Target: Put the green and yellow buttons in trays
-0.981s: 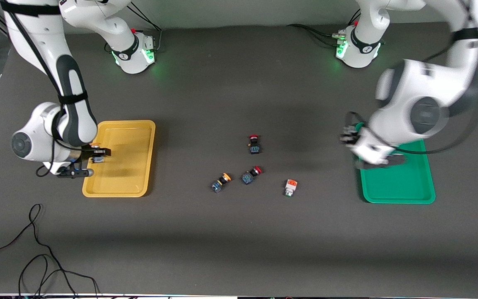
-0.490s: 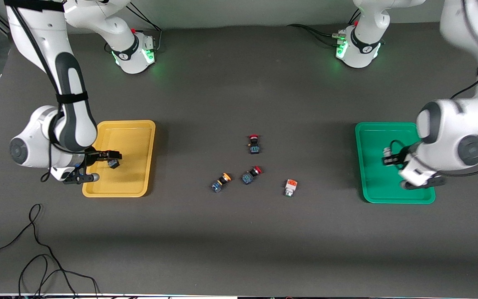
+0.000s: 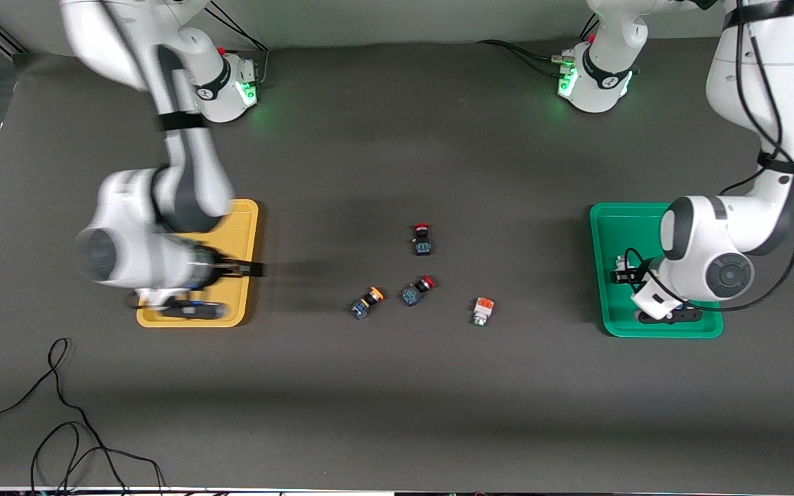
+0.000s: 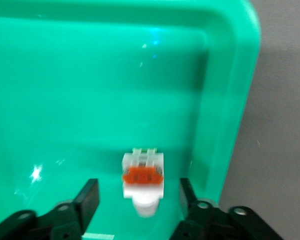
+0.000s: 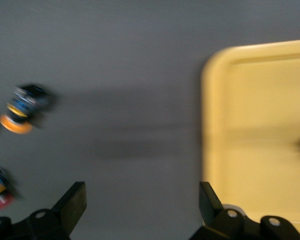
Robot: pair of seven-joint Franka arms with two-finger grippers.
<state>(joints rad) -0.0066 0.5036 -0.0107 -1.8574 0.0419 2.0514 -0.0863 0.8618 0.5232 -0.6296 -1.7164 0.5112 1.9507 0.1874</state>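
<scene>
released, white button (image 4: pixel 143 182) lies in green tray (image 3: pixel 673 329); both grippers gape.

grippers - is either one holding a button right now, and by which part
Neither. The left gripper is open over the green tray, with the white-bodied button lying loose between its fingers. The right gripper is open and empty at the yellow tray edge.

No text or label can be read; the arm markings look too faint.
</scene>
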